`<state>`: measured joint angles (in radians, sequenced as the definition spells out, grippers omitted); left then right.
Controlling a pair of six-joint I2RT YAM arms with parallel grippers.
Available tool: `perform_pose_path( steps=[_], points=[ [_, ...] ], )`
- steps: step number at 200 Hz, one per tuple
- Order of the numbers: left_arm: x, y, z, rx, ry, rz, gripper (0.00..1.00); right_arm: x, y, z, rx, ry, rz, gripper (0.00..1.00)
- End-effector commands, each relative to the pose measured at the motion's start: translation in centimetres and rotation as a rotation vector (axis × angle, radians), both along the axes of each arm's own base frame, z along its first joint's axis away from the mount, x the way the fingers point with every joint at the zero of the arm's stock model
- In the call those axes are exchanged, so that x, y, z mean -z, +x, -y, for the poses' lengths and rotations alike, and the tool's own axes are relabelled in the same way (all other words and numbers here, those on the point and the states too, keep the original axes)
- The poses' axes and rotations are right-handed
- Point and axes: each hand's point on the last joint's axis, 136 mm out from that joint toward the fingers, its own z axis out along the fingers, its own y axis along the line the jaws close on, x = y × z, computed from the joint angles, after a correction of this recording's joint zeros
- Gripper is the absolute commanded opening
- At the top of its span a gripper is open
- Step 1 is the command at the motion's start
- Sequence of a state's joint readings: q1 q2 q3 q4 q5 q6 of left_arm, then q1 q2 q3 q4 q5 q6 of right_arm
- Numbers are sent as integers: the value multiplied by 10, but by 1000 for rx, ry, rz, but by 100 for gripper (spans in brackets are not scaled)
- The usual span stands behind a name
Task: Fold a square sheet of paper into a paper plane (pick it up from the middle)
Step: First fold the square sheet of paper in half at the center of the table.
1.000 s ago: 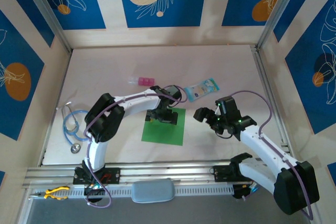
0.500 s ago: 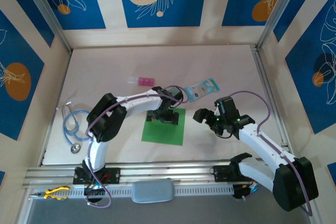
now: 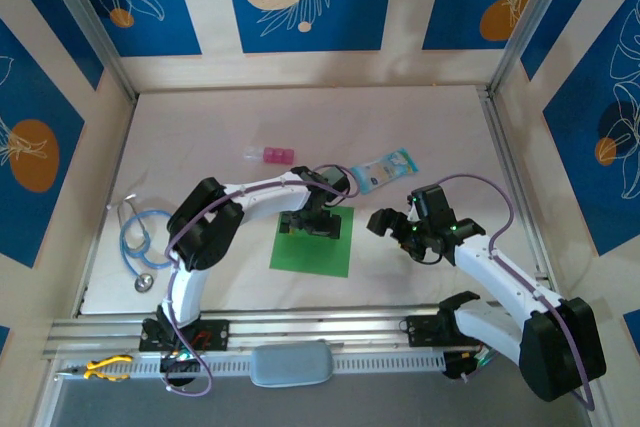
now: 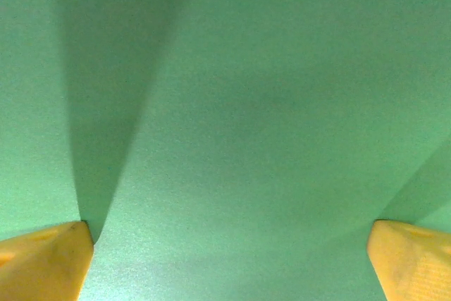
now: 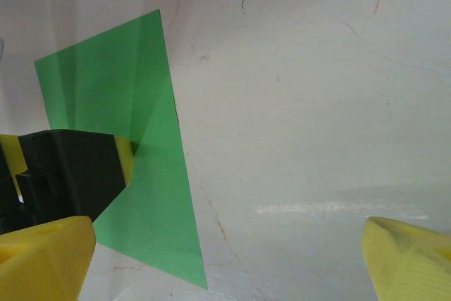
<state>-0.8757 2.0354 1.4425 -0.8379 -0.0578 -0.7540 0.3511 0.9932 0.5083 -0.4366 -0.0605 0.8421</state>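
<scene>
Table [image 3: 200, 127] with 1 green sheet [image 3: 310, 255], 1 packet [image 3: 385, 169], 1 stethoscope [image 3: 146, 282]

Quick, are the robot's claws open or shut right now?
Left gripper: open, low over the square sheet of paper, gripping nothing.
Right gripper: open, empty, beside the sheet.
</scene>
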Motion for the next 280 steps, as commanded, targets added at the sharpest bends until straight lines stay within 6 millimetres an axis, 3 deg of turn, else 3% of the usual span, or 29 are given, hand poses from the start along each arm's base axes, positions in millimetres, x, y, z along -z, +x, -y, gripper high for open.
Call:
perform_pose_path(
  steps=[1,144,221,280],
  points=[
    [31,-14,-10,-1,72,-43,99,-5,-1,-2,-11,9,-7,97],
    [28,-13,-4,26,49,-30,93,-4,-2,2,23,-6,-34,97],
    [12,-7,18,96,-60,4,65,-8,1,1,32,4,-22,97],
    [-8,3,21,112,-104,85,54,-9,3,1,50,6,-24,96]
  ],
)
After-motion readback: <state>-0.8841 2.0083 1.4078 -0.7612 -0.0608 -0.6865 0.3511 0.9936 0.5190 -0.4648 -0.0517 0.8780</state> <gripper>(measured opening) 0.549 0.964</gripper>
